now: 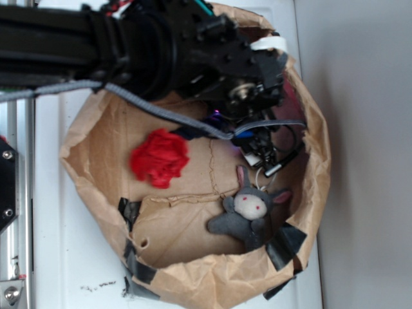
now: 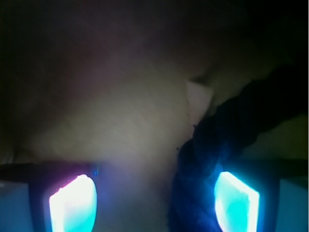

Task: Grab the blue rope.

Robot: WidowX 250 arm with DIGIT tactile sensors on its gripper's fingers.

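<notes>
In the wrist view the blue rope (image 2: pixel 217 145) is a thick, dark twisted cord that runs from the upper right down between my two glowing pads, close against the right pad (image 2: pixel 236 200). My gripper (image 2: pixel 154 203) is open, low over the brown paper floor, with a wide gap left of the rope. In the exterior view only a short dark piece of the rope (image 1: pixel 190 132) shows under the arm, next to the red paper-like ball (image 1: pixel 159 158). The gripper (image 1: pixel 257 138) itself is mostly hidden by the black arm.
A crumpled brown paper bag rim (image 1: pixel 309 193) walls in the work area. A grey plush donkey (image 1: pixel 251 212) lies at the lower right inside it. A grey braided cable (image 1: pixel 148 106) hangs across from the arm. Black tape patches (image 1: pixel 283 244) sit on the bag's rim.
</notes>
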